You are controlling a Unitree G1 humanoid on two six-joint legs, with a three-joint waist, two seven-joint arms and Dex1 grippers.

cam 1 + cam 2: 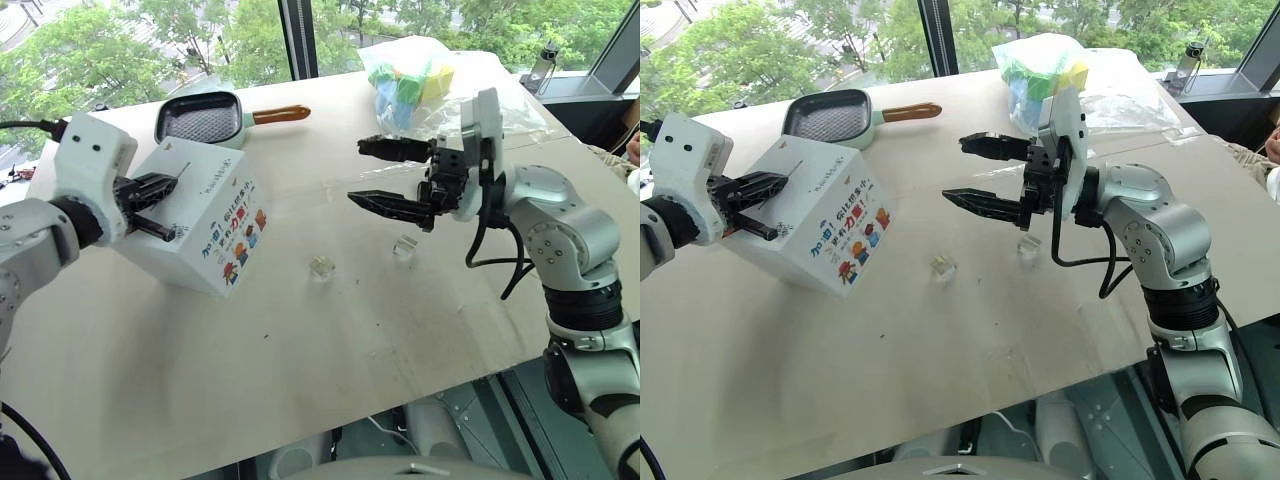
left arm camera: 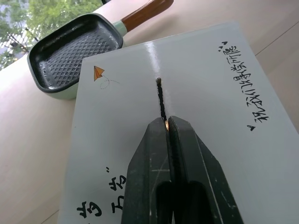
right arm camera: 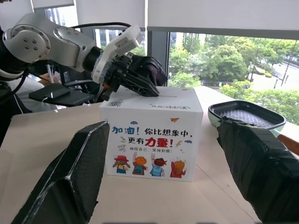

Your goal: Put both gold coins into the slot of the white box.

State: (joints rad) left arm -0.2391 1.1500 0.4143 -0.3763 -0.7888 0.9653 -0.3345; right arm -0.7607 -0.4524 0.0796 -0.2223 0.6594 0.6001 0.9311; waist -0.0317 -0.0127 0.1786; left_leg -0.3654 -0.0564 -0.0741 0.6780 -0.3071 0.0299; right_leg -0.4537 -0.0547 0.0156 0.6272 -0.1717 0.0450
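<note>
Over the slot (image 2: 161, 100), left hand (image 2: 168, 122) closed, one coin on table.

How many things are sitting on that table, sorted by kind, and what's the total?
White box: 1
Grill pan: 1
Bag of coloured blocks: 1
Clear holders, small and glassy, one with a gold coin: 2
Total: 5

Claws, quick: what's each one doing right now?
Left claw: shut, tips at the slot of the white box; a glint between them, contents unclear.
Right claw: open, holding nothing.
</note>
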